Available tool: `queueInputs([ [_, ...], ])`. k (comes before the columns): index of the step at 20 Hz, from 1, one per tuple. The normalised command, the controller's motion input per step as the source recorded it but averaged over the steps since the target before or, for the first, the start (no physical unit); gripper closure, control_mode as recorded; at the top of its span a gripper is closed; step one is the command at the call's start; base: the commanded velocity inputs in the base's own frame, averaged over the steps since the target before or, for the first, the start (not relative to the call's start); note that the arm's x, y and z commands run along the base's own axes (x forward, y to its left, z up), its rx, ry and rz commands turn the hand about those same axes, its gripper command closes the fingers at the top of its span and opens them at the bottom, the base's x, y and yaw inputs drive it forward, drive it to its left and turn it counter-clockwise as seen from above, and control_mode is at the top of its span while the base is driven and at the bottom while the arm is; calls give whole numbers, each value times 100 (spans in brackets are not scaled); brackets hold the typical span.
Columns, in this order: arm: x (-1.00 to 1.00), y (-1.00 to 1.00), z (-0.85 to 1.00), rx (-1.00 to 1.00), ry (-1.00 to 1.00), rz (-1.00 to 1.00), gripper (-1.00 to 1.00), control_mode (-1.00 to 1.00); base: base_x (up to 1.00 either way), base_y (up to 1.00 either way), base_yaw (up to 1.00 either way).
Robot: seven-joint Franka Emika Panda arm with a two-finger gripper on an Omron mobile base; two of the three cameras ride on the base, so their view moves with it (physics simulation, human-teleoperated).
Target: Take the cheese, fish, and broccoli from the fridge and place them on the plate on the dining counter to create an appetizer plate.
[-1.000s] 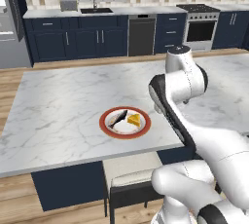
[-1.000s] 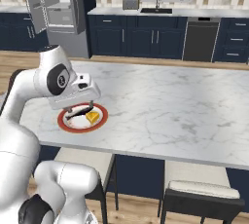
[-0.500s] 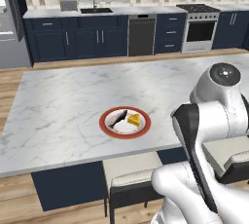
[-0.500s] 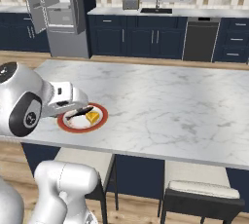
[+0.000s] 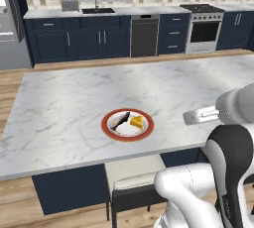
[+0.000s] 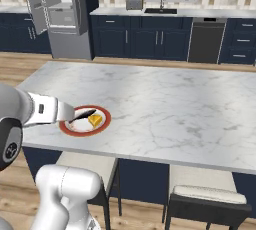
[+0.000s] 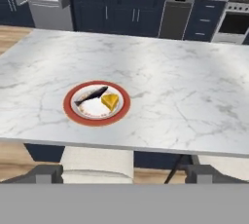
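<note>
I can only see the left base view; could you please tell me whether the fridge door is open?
Observer: Yes. In the right base view the fridge has its door swung open, with white shelves showing.
Operator: Thank you. Is the pincer open?
Observer: Yes. In the hand view the pincer is open, with the fingertips wide apart and nothing between them.
Operator: Is there a seat besides the one I see?
Observer: Yes, a second stool stands at the counter.

Plate (image 5: 111,132) near front edge of marble bench (image 5: 64,103); fish (image 5: 120,121) and cheese (image 5: 137,121) on it, side by side.
</note>
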Motion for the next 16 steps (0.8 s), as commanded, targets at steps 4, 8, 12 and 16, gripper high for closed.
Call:
queueInputs([
  [4, 0, 7, 4, 0, 0, 0, -100, -100, 0, 0, 0],
  [8, 5, 0, 0, 0, 0, 0, -100, 100, 0, 0, 0],
  [12, 0, 0, 0, 0, 0, 0, -100, 100, -19, 35, 0],
  [16, 0, 0, 0, 0, 0, 0, -100, 100, -16, 89, 0],
])
